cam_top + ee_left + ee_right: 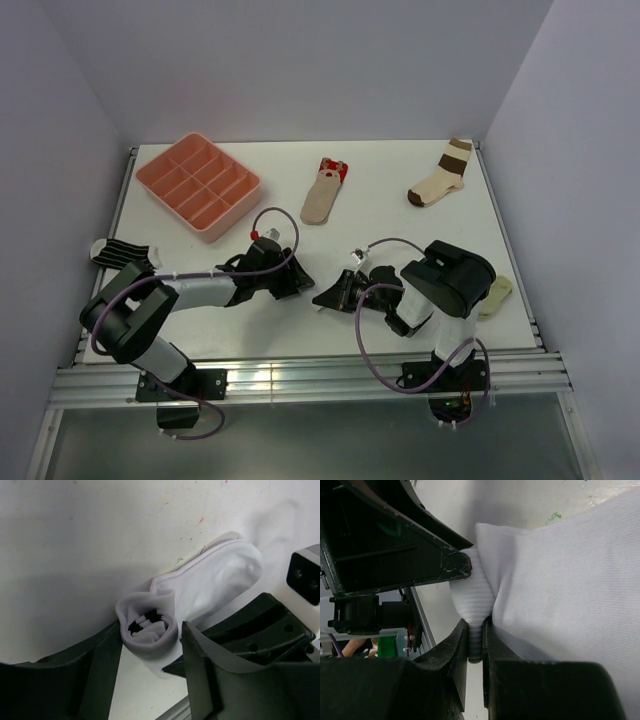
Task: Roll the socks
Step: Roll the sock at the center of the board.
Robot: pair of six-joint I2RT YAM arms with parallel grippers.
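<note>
White table beneath me bears the white sock: my right gripper pinches its fabric, my left gripper stands spread astride its rolled cuff.

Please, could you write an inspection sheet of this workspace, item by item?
Surface: white table, few coloured specks.
Job's things: white sock, cuff end rolled, between the grippers; tan sock flat; striped sock at left edge.
Clutter: pink tray; brown-banded sock; pale lump.
Grippers: left gripper open around the roll; right gripper shut on a fold of the white sock.
Cables: purple cables looped on both arms.
Surroundings: plain walls; metal rail at near edge.
</note>
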